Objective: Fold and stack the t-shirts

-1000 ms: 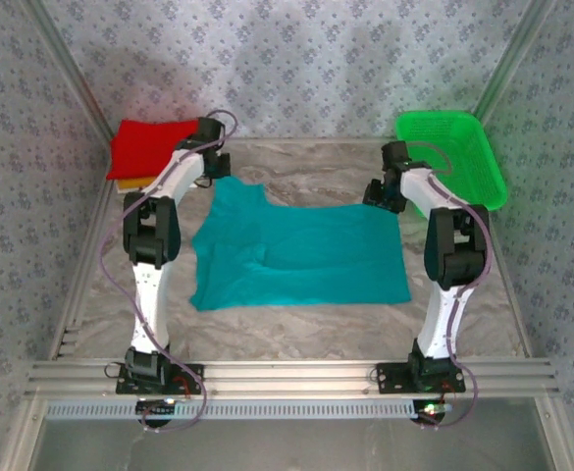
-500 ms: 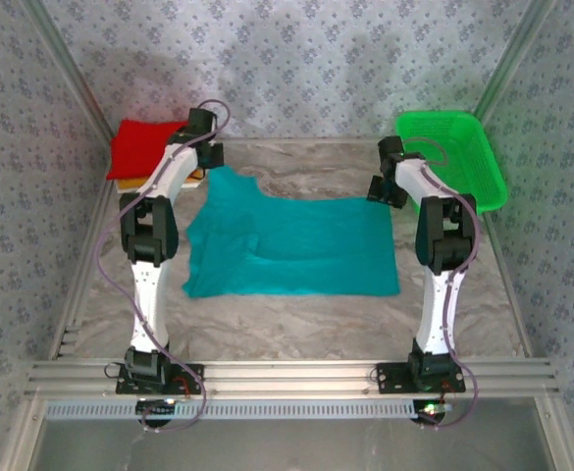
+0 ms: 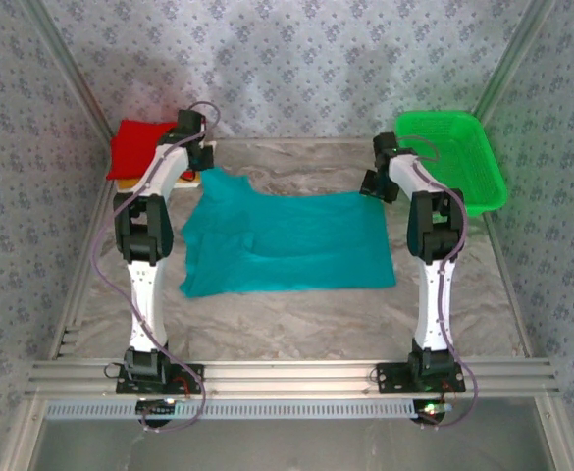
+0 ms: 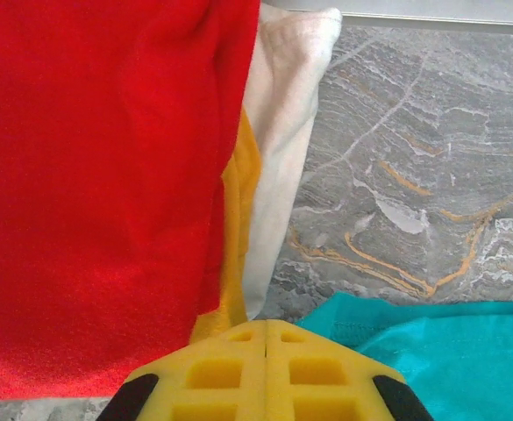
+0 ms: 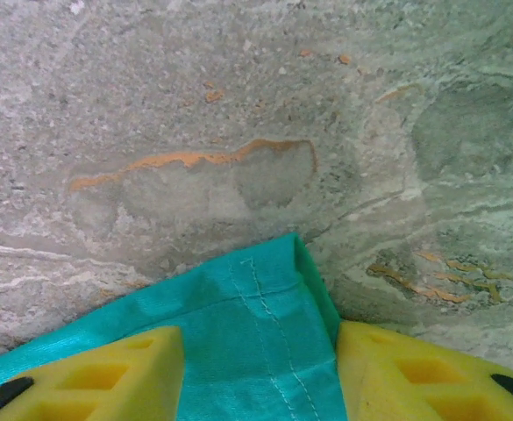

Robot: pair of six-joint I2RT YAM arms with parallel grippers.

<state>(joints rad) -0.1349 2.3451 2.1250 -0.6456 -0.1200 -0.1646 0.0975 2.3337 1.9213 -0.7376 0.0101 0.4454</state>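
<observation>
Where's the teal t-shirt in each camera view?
Top external: teal t-shirt spread across the middle of the marbled tabletop.
Left wrist: bottom right, beside the left gripper.
Right wrist: bottom centre, its hemmed corner inside the right gripper.
Shared landmark: the marbled tabletop.

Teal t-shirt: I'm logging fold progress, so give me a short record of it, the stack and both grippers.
teal t-shirt: spread out mid-table, partly folded
stack: red t-shirt on top, orange-yellow t-shirt and white t-shirt beneath, far left corner
left gripper: shut, at the shirt's far left corner
right gripper: jaws apart, shirt's far right corner between them
</observation>
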